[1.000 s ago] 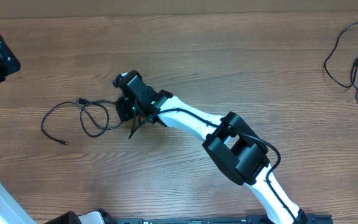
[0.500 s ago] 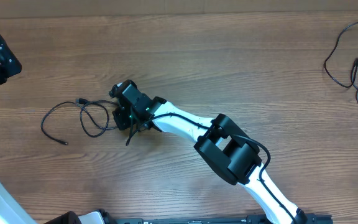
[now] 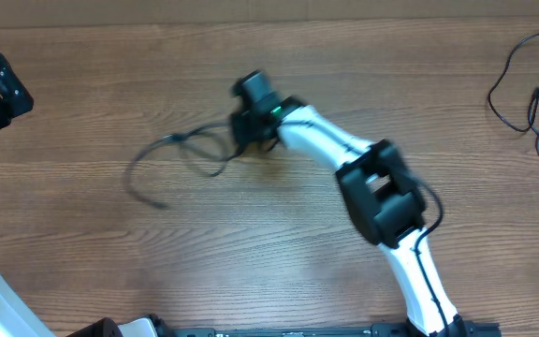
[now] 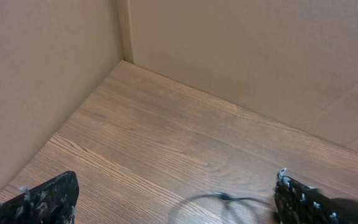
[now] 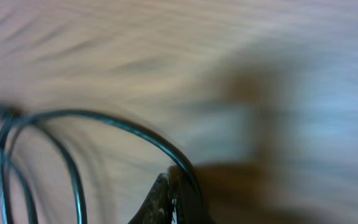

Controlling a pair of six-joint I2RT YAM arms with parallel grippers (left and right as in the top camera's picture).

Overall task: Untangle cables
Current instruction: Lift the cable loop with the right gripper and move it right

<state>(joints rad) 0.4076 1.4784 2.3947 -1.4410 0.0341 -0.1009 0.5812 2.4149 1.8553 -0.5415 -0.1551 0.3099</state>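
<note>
Cable (image 3: 178, 140) pinched in right tool (image 3: 240, 147), loops stretching to its left, left tool (image 4: 178, 200) spread wide

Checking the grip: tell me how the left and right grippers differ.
The left gripper is wide open and empty; the right gripper is shut on a cable. The left gripper hangs at the far left of the table, the right gripper over its middle. Both are black.
</note>
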